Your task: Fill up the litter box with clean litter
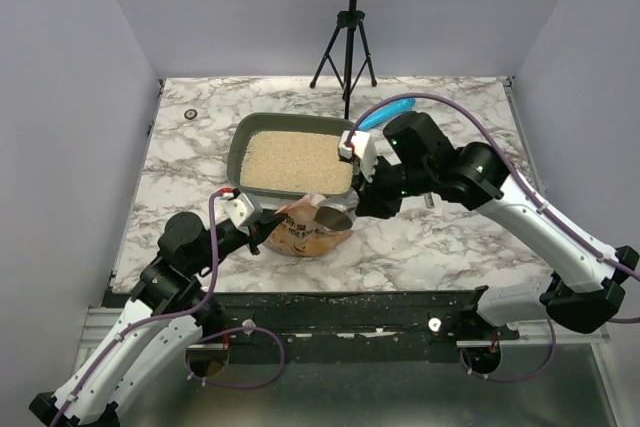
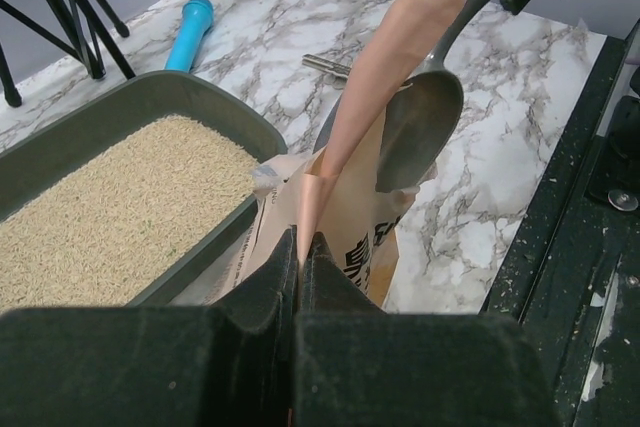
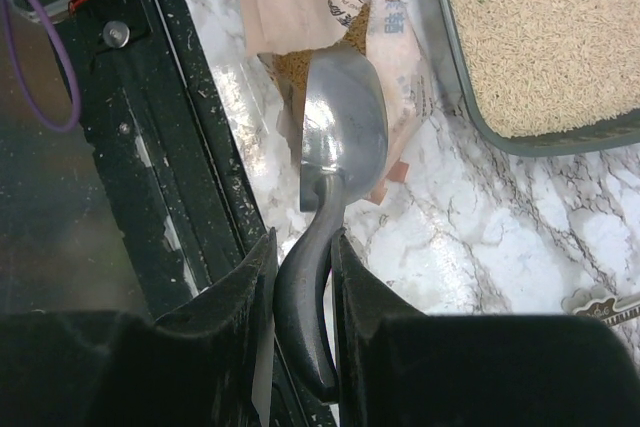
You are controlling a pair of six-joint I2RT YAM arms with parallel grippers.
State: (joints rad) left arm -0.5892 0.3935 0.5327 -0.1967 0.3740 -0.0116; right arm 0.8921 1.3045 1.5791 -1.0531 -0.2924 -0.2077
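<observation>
Writing: the bag (image 2: pixel 362 209) is orange-pink, with black print low on its front in the left wrist view and bluish print on a side fold in the right wrist view. Both are creased; the black print shows only in fragments, and the bluish print is too small to read. No brand is legible.

Hidden or unclear:
- The lower part of the bag is cut off by the left gripper (image 2: pixel 300 245) in its own view.
- From above, the bag (image 1: pixel 303 235) is partly covered by the left gripper and the scoop.
- Brownish granules show inside the bag mouth in the right wrist view; how full it is cannot be told.
- Whether the scoop (image 3: pixel 343 125) bowl carries anything cannot be told, since only its shiny metal face shows.
- A small metal rod-like item (image 2: pixel 328 66) lies on the marble table (image 2: pixel 480 177); what it is stays unclear.

Counts: one litter box, one bag, one scoop, one blue cylinder (image 2: pixel 190 31), one tripod stand (image 1: pixel 345 47), two grippers.

Left gripper: fingers pressed together, pinching the thin top flap of the bag, which rises upright from them.

Right gripper (image 3: pixel 303 247): closed on the scoop's dark handle, with the bowl at the bag mouth.

Task items: the litter box (image 1: pixel 238 150) sits mid-table, just behind the bag and touching or nearly touching it. The clean litter (image 1: pixel 293 162) covers its floor as a pale beige layer below the rim.
</observation>
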